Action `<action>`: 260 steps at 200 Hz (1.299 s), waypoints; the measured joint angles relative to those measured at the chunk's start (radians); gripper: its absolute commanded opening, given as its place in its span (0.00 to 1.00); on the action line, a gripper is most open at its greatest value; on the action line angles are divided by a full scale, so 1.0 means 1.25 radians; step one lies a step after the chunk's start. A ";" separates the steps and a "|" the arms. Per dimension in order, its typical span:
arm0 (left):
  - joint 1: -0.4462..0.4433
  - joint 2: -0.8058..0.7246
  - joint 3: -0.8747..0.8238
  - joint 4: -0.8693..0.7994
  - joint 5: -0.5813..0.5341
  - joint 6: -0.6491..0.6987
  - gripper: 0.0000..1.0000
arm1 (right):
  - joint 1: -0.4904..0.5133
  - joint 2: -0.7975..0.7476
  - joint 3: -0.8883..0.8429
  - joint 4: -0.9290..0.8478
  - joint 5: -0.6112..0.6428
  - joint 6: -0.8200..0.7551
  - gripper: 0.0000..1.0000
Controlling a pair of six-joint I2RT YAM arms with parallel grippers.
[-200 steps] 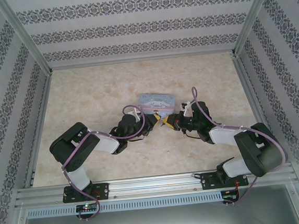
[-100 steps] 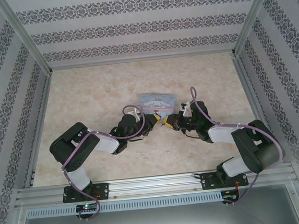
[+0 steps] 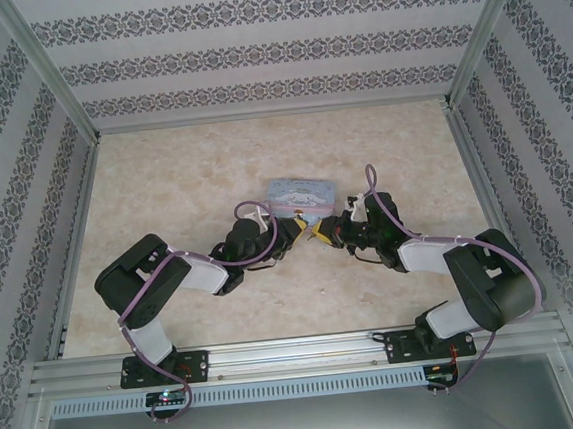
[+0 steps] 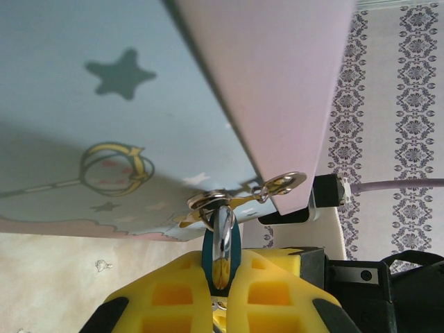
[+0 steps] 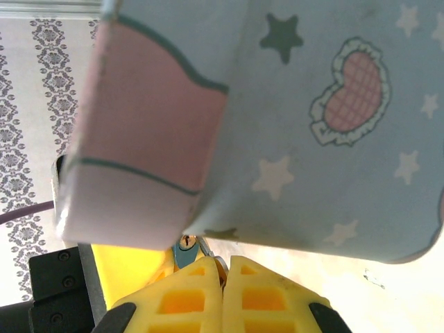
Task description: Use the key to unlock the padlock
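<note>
Beige marble-look table (image 3: 164,185) w/ patterned wallpaper walls (image 3: 252,52) on three sides. Left black-and-white arm (image 3: 161,276) & right black-and-white arm (image 3: 473,278) both reach in toward mid-table, and their tips nearly meet.

Pale blue rounded rectangular tin (image 3: 301,192) w/ stars, a heart and pink lid edge sits at mid-table, just past both tips. Both wrist cams see it close up.

Left gripper (image 4: 220,267): yellow ribbed fingers (image 4: 173,291) clamped tight on the tiny blue padlock (image 4: 222,243). The lock's shiny curved shackle sticks up out of the grip & passes thru a small metal ring (image 4: 208,200) on the tin's front edge. Lock is at the tin's near side, touching the hasp.

Right gripper (image 5: 223,267): yellow fingers (image 5: 180,298) pressed together, almost no gap. A key is pinched between them. Its tip is just beside the lock's blue body & brass keyhole, under the tin's pink corner.
</note>
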 measured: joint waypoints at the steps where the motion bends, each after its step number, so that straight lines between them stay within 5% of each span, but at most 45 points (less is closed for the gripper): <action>1: 0.000 0.000 0.000 0.000 0.000 0.000 0.00 | 0.000 0.000 0.000 0.000 0.000 0.000 0.00; 260: 0.000 0.000 0.005 0.038 -0.025 -0.140 0.00 | -0.025 0.028 0.034 0.030 -0.055 -0.031 0.00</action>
